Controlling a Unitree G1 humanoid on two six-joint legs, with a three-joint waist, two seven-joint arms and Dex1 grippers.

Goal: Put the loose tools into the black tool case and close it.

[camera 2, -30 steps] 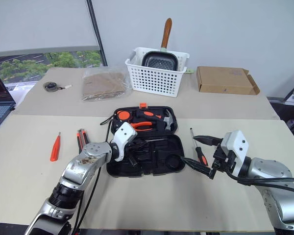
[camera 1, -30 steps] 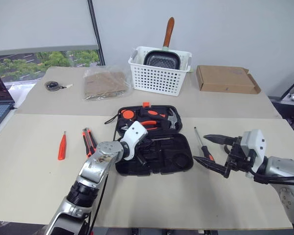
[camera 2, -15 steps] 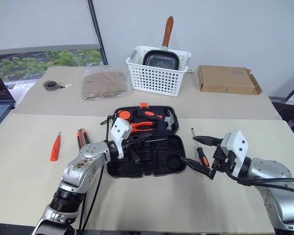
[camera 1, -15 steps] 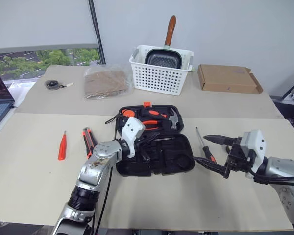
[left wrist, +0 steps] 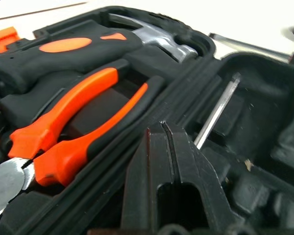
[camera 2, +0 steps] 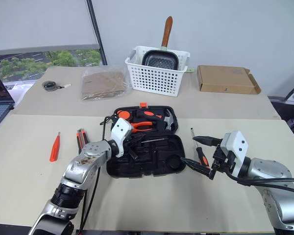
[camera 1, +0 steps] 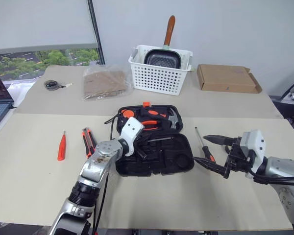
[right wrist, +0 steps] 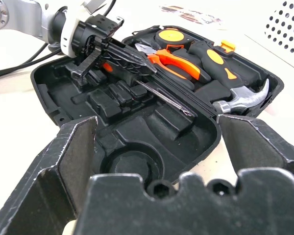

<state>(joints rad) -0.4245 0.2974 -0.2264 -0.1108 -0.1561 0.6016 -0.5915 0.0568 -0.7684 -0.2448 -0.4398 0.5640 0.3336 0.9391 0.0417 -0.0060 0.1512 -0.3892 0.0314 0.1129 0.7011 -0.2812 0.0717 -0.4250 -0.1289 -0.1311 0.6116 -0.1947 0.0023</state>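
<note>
Left eye view: black tool case (camera 1: 154, 147) lies open mid-desk (camera 1: 34, 181), orange latch at its far edge. Far half holds orange-handled pliers (camera 1: 154, 123) and a hammer (camera 1: 172, 119). Left tool (camera 1: 143, 150) sits over the near half, fingers pressed together, no clear grip on anything. A long screwdriver (camera 1: 154, 139) lies in the near half, shaft pointing right, handle end hidden by the left tool. Second long screwdriver (camera 1: 204, 145) on the desk just right of the case. Short orange-red screwdriver (camera 1: 62, 146) and utility knife (camera 1: 89, 141) on the desk left of the case, apart from each other. Right tool (camera 1: 209, 151) hovers right of the case, jaws wide, empty. White basket (camera 1: 159, 70) with a pan, cardboard box (camera 1: 227, 79) at the far side.

Right eye view: same layout.

Left wrist view: left tool fingers (left wrist: 161, 161) closed flat together above the case ridge; pliers and hammer head beyond; screwdriver shaft in a recess.

Right wrist view: right tool fingers (right wrist: 73, 156) spread wide, nothing between; open case ahead, left tool over its near-half recesses.
</note>
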